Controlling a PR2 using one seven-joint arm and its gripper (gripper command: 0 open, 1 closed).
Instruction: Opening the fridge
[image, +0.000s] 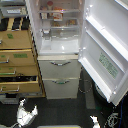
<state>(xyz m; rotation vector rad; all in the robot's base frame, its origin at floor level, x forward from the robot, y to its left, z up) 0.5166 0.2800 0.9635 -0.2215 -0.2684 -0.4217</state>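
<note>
The fridge (59, 55) stands beside a wooden cabinet (17, 60). Its upper door (105, 47) is swung wide to the exterior view's right, so the shelves show. The gripper (26, 114) waits low; I cannot tell its jaws.

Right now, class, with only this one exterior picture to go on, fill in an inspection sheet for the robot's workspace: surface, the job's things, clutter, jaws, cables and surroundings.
Surface: dark floor; no table seen.
Job's things: fridge with its upper door swung wide open to the exterior view's right; white shelves hold a few small items; a green-and-white sticker is on the door; both lower drawers are shut.
Clutter: the wooden cabinet has drawers partly pulled out, contents too blurred to name.
Jaws: a gripper shows at the bottom edge, touching nothing; open or shut cannot be told.
Cables: a loose cable lies at the bottom right.
Surroundings: the cabinet stands directly beside the fridge.
</note>
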